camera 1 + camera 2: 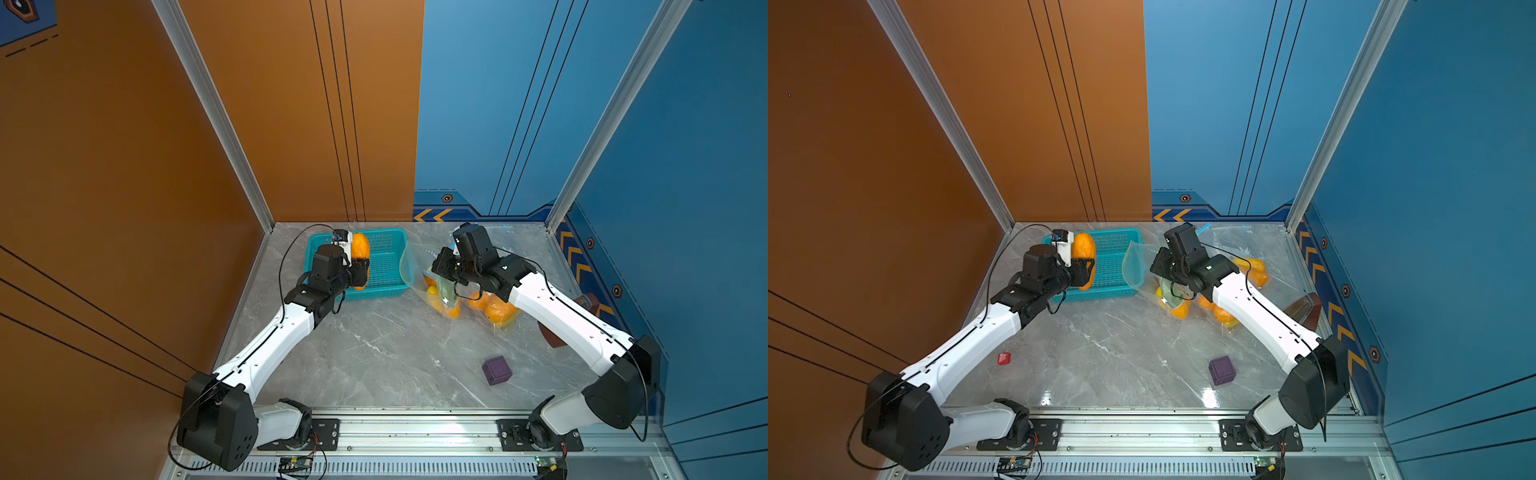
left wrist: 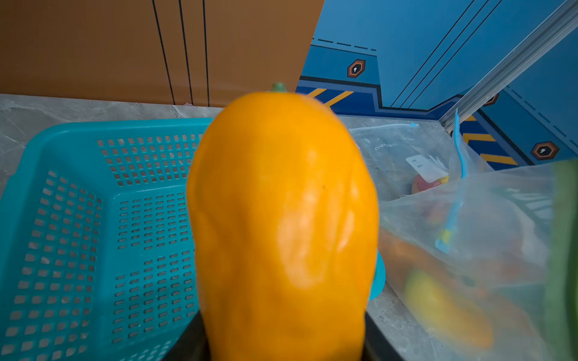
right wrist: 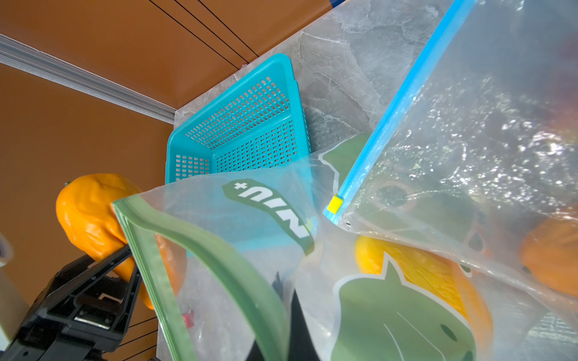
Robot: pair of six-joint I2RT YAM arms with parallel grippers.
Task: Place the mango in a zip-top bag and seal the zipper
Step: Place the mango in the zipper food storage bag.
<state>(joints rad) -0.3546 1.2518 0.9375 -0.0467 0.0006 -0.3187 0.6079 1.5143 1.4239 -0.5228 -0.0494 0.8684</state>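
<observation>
- In both top views the left gripper point(image 1: 360, 272) is clamped on the mango point(image 1: 360, 248) above the teal basket point(image 1: 397, 235). Bare marble lies between the basket and the purple cube point(image 1: 496, 370).
- Left wrist: the mango fills the middle. Faint print on a clear bag point(image 2: 406, 147) starts "CHA", the rest unreadable.
- Right wrist: the right gripper point(image 3: 295, 315) is pinched on the zip-top bag point(image 3: 219, 237), whose green-edged mouth gapes just beside the mango. White "NIU+" reads inverted.

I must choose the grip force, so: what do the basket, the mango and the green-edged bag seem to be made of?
The basket looks like rigid teal plastic, slightly glossy: moulded rim, grid of holes. The mango may be a plastic or rubber dummy: even orange, waxy shine, dents. The green-edged bag is thin clear plastic film, printed: it bends and wrinkles.
</observation>
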